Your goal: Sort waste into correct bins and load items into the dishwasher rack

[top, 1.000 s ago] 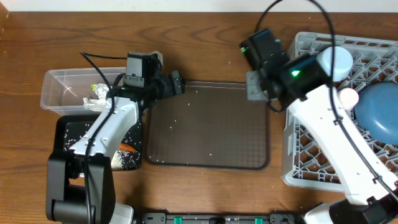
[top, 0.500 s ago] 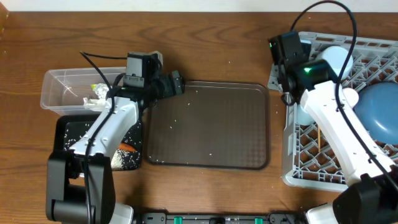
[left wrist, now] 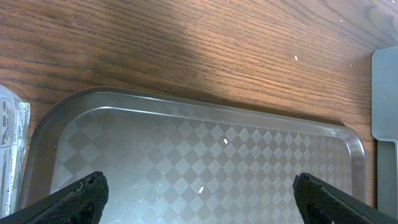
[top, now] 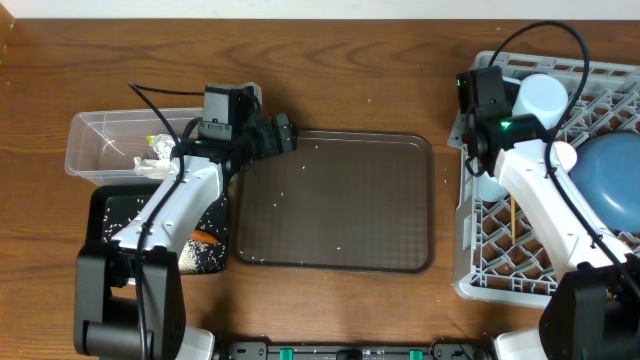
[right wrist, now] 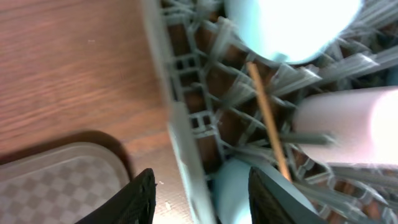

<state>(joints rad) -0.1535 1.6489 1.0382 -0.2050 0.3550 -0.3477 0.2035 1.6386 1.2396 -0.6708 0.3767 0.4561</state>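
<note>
The grey dishwasher rack (top: 470,270) stands at the right. In it are a light-blue cup (top: 541,98), a pink cup (top: 562,157), a blue bowl (top: 610,185) and a wooden chopstick (top: 512,215). My right gripper (top: 478,120) is open and empty, astride the rack's left wall (right wrist: 177,134), with the cup (right wrist: 292,25), pink cup (right wrist: 354,124) and chopstick (right wrist: 267,118) ahead. My left gripper (left wrist: 199,199) is open and empty over the brown tray's far left corner. The clear tub (top: 95,135) holds the wrapper (top: 157,150). The black tray (top: 110,215) holds rice and the carrot (top: 205,238). No dark-blue plate shows.
The brown serving tray (top: 340,200) lies in the middle with a few rice grains (left wrist: 201,188) on it. A light-blue piece (right wrist: 236,186) lies in the rack near my right fingers; what it is I cannot tell. Bare wooden table runs along the back.
My right arm has swung right, from over the serving tray's far right corner to the rack's left wall. The left arm has not moved.
</note>
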